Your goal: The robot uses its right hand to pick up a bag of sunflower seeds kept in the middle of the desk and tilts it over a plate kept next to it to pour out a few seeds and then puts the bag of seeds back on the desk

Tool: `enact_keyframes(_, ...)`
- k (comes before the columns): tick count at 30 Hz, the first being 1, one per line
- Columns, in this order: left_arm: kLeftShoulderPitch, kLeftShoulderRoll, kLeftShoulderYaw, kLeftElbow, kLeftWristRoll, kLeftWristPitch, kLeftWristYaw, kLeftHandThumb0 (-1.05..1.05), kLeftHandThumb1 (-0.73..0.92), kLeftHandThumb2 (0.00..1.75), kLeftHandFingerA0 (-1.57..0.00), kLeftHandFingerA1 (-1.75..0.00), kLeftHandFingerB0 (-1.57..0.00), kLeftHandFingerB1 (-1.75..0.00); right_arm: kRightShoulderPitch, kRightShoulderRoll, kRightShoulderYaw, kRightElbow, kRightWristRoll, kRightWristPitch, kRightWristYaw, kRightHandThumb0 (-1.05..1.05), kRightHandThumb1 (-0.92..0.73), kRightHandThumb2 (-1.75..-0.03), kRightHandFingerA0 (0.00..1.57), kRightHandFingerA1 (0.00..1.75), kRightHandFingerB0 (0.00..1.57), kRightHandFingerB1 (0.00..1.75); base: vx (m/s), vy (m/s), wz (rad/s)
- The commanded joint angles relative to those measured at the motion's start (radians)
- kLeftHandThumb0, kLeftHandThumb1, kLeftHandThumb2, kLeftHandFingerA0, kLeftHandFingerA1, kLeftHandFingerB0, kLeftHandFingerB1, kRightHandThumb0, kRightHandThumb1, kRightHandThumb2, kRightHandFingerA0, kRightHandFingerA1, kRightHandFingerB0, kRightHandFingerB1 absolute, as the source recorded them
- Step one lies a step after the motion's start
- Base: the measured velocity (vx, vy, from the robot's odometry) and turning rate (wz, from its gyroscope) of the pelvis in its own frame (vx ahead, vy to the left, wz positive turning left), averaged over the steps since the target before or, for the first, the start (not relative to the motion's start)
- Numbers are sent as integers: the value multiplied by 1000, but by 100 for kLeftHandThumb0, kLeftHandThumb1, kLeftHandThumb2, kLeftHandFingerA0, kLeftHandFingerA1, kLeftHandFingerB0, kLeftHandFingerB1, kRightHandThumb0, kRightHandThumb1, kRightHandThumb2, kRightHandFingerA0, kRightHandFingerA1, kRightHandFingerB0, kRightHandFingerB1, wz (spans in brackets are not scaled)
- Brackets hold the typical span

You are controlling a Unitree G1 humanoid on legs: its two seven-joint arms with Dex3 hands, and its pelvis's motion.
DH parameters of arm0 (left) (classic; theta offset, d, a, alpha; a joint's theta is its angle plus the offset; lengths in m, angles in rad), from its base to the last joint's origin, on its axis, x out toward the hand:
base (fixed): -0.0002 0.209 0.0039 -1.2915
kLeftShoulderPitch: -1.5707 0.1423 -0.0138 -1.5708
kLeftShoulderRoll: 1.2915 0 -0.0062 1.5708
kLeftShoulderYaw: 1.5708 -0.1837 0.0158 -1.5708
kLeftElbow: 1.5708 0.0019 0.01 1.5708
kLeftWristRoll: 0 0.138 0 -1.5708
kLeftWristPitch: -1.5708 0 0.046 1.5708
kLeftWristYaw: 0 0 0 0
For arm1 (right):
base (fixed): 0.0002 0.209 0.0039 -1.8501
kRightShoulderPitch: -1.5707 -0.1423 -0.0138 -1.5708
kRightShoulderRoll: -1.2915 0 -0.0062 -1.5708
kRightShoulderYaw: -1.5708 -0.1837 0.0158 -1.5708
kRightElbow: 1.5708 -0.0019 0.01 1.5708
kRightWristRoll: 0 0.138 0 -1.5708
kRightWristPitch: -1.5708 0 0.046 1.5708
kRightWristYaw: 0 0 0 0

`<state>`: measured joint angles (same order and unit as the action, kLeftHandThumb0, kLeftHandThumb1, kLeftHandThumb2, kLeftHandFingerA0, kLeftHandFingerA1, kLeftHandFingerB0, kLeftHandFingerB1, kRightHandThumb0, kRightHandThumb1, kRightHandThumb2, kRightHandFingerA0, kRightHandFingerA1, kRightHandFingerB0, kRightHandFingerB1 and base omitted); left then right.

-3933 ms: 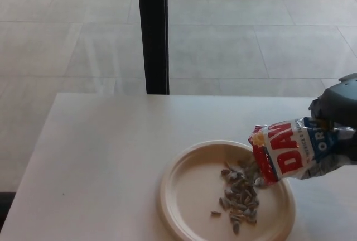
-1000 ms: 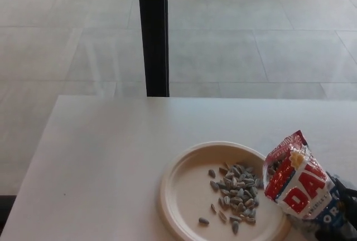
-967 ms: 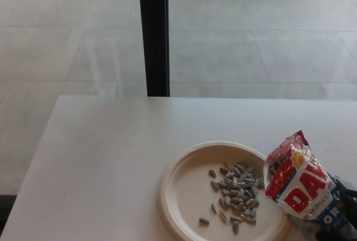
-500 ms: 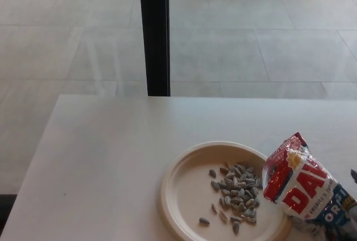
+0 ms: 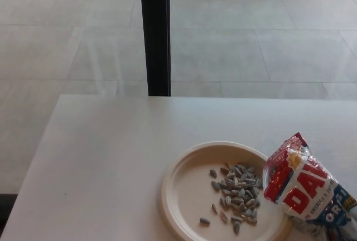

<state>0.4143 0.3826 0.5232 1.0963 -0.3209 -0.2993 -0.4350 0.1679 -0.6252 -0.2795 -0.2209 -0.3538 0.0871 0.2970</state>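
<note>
Right hand gone from view; bag (image 5: 304,188) leans on plate (image 5: 184,188) rim.

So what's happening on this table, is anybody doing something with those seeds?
Right now nothing is being handled: neither robot hand shows in the head view. A crinkly red, white and blue bag of sunflower seeds lies on the white desk, its open top leaning against the right rim of a round beige paper plate. A small heap of grey sunflower seeds sits on the plate, so the pouring looks done and the bag set back down.
</note>
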Motion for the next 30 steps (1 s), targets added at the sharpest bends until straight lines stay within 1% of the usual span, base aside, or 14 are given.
enact_keyframes(1,0,3,12,9,-14,1,5,-76,58,113,-34,-75,-33,-69,61,-15,-282,58,270,0,96,-105,-85,-65,0,0,0,0,0,0,0)
enact_keyframes(8,6,3,8,-7,-10,-2,2,-76,58,113,-34,-76,-35,-70,126,15,-638,268,404,45,65,-98,-84,-66,0,0,0,0,0,0,0)
enact_keyframes(9,-5,9,5,11,-5,-1,10,-76,58,113,-33,-75,-35,-70,133,40,-730,349,430,83,5,-105,-65,-101,0,12,1,6,0,0,0)
enact_keyframes(10,-3,8,5,8,-5,-2,8,-76,58,113,-33,-75,-35,-70,126,50,-756,374,444,97,-14,-105,-65,-101,0,12,1,6,0,0,0)
enact_keyframes(12,-1,5,10,1,-11,6,12,-76,59,115,-32,-75,-33,-69,104,98,-846,457,487,124,-113,-59,-57,-75,0,0,4,19,0,0,0)
enact_keyframes(13,-1,4,11,-2,-11,9,18,-68,73,88,-29,-89,-36,-75,86,111,-882,514,505,119,-157,-53,-58,-77,0,0,6,21,0,0,0)
enact_keyframes(14,-5,3,18,-2,-21,23,19,-74,59,114,-32,-75,-33,-70,65,116,-918,600,528,105,-205,-46,-62,-77,0,0,5,19,0,0,0)
enact_keyframes(19,-21,1,19,30,-22,22,13,-76,61,116,-32,-75,-32,-69,-7,108,-977,908,561,8,-347,-49,-60,-78,0,6,8,29,0,0,0)
enact_keyframes(21,-27,6,24,36,-26,36,16,-76,61,115,-29,-73,-29,-67,-30,131,-974,1003,563,-49,-405,-47,-70,-61,0,33,13,30,0,0,0)
enact_keyframes(24,-40,6,39,49,-44,62,20,-75,62,116,-32,-75,-26,-67,-49,166,-1001,1092,603,-52,-436,-42,-74,-62,0,12,14,27,0,0,0)
enact_keyframes(25,-35,5,42,50,-49,58,9,-76,63,117,-32,-77,-25,-67,-38,176,-996,1116,603,-41,-422,-47,-65,-85,0,9,6,32,0,0,0)
enact_keyframes(26,-34,5,43,55,-49,54,8,-74,65,117,-33,-77,-26,-67,-30,204,-995,1112,598,-43,-442,-44,-73,-62,0,34,15,29,0,0,0)
enact_keyframes(27,-37,8,46,63,-51,60,10,-66,80,86,-27,-94,-31,-74,-23,218,-993,1132,597,-58,-440,-49,-75,-63,0,35,11,29,0,0,0)
enact_keyframes(30,-42,11,52,72,-55,68,12,-66,80,86,-27,-94,-31,-74,-17,219,-990,1180,597,-81,-421,-49,-75,-63,0,35,11,29,0,0,0)
